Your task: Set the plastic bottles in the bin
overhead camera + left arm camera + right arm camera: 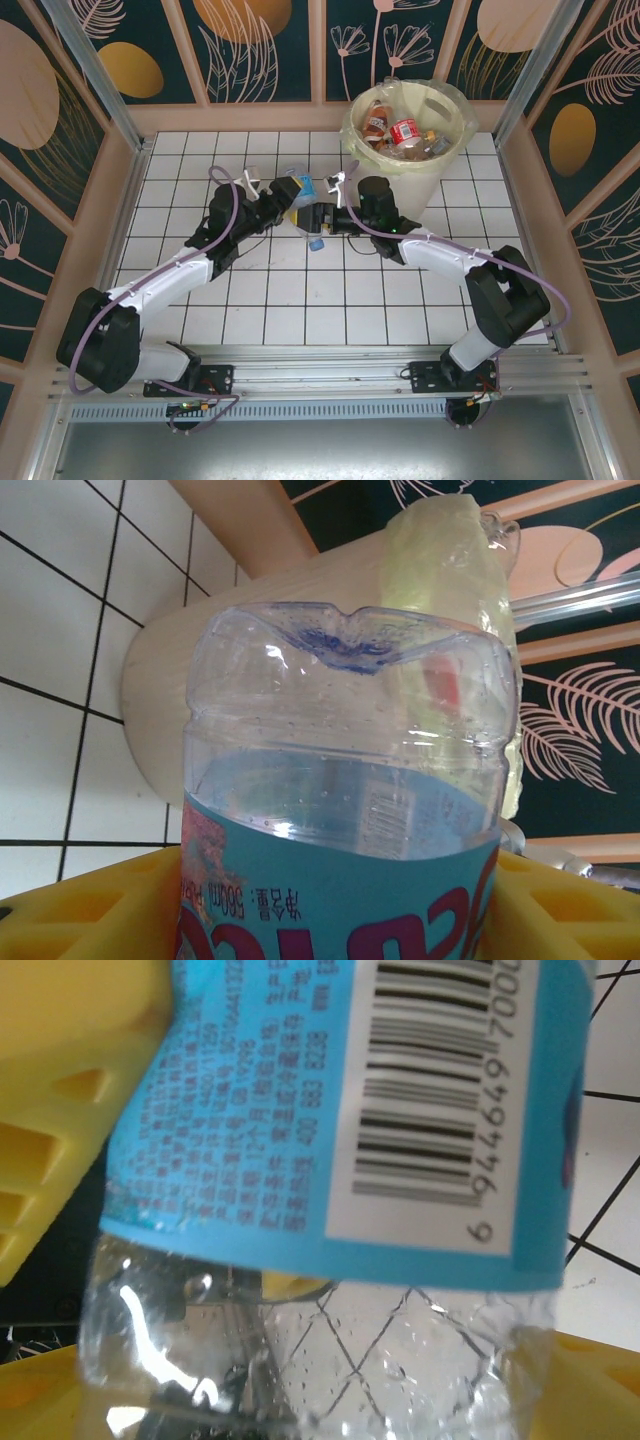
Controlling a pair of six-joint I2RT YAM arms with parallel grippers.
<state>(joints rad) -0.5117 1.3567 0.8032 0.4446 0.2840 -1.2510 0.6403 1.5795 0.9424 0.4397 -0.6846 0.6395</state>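
Although clear plastic and apparently empty, the blue-labelled bottle (303,200) hung near the centre of the table (280,320), between the two arms. It was well clear of the tiles. The bin (425,182) stood close by at the bottle's 2 o'clock, in the table's 1 o'clock corner. Other bottles (400,132) already lay inside it.

Handling, as judged:
- **Weight:** the bottle looked light, with droplets inside but no visible liquid.
- **Wall:** it looked thin and easily dented, and the left wrist view showed a deep dimple in the base.
- **Surface:** the bare plastic would likely be slick.
- **Hold point:** the labelled waist seemed the soundest place, where the label should offer more friction and the body should crush less.

The left end effector (278,195) reached in from 8 o'clock and was closed on that waist. Its yellow pads (90,910) lay against either side of the label.

The right end effector (338,205) came from 3 o'clock, with its fingers (60,1110) standing wide about the clear plastic next to the label. Whether they pressed the bottle or merely bracketed it could not be told.
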